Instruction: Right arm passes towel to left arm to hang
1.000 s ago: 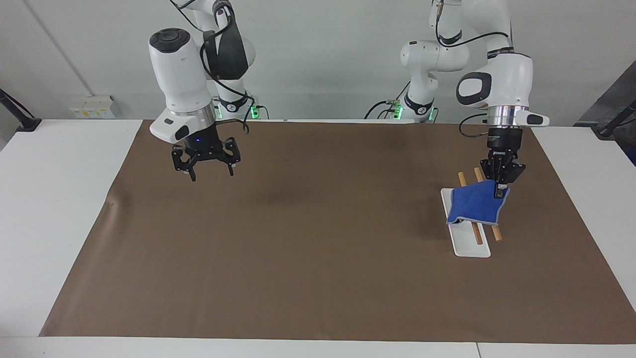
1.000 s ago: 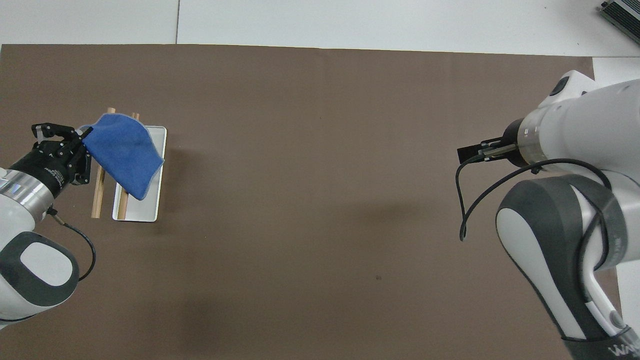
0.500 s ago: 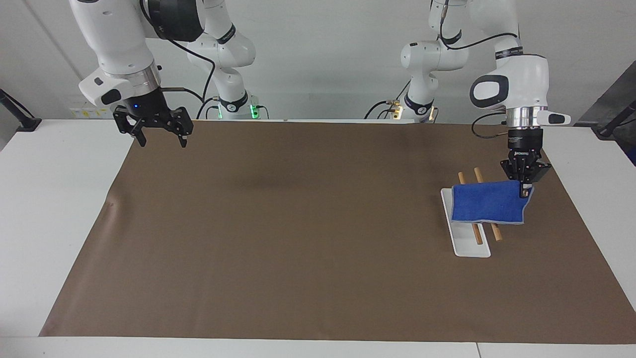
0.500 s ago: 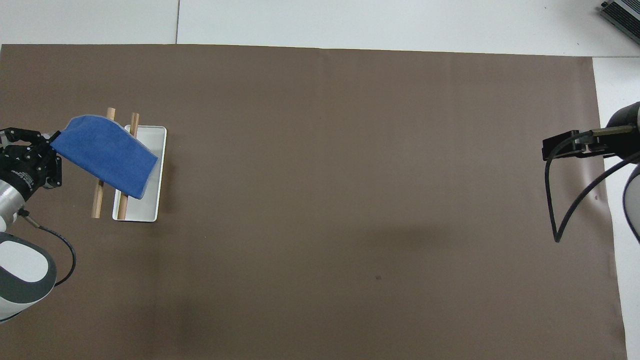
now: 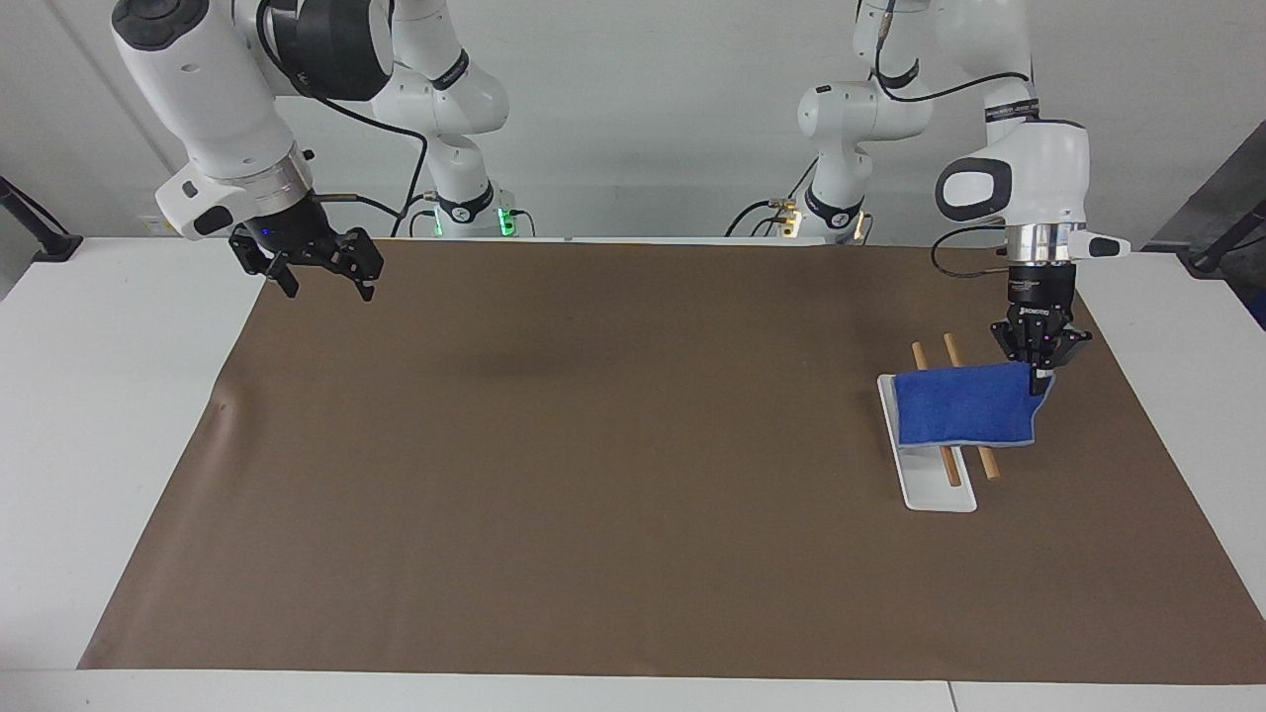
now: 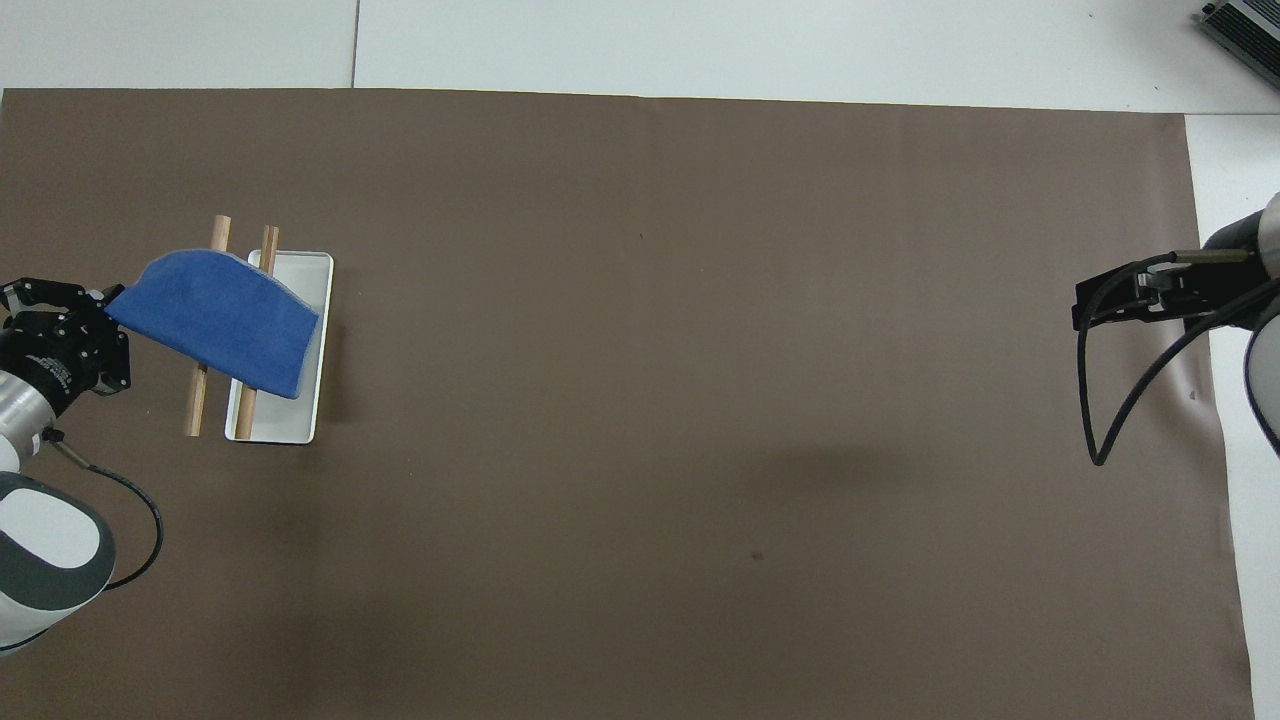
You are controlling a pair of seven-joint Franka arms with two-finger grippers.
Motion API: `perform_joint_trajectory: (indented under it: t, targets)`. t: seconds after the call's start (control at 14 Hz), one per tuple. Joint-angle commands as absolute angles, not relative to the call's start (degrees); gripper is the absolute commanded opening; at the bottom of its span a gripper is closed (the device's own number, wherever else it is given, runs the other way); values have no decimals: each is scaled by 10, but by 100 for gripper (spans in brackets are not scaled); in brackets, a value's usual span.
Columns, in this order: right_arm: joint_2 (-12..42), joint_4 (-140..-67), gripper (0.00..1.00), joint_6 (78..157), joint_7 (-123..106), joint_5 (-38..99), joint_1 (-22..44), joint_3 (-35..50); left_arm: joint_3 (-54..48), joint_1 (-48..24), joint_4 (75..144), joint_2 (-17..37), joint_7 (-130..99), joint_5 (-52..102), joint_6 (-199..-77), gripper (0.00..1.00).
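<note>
Towel (image 5: 964, 407) probably drapes both rods (image 5: 951, 465).

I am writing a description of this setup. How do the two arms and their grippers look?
Both arms match: glossy white jointed shells with dark grey link sections, a silver ring at the wrist, and loose black cables. The left gripper and right gripper are black claw-like units with thin black fingers.

No legible text, label, brand or number on anything in either view.
</note>
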State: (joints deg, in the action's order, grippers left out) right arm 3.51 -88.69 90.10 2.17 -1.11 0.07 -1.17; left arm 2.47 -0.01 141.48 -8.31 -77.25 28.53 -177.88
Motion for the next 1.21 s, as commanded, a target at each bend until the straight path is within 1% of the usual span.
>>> perform_joint_trajectory:
  t: [0.0, 0.14, 0.21, 0.29, 0.36, 0.86, 1.14]
  targets:
    - [27, -896, 100, 896, 33, 0, -7, -10, 18, 10, 1421, -87, -794, 287, -1773, 25]
    - [25, -904, 100, 895, 33, 1, -8, -15, 19, 11, 1419, -87, -796, 287, -1766, 40]
    - [19, -907, 100, 890, 34, 1, -5, -17, 19, 11, 1419, -87, -796, 287, -1762, 61]
    - [11, -914, 100, 892, 32, 1, -4, -17, 20, 14, 1417, -87, -796, 287, -1756, 94]
    - [7, -918, 100, 897, 32, 0, -2, -18, 19, 23, 1414, -87, -796, 287, -1746, 100]
    - [1, -916, 100, 897, 30, 0, -1, -29, 21, 64, 1355, -87, -796, 287, -1626, 100]
    - [1, -916, 100, 896, 30, 0, -1, -28, 22, 89, 1293, -87, -797, 284, -1523, 100]
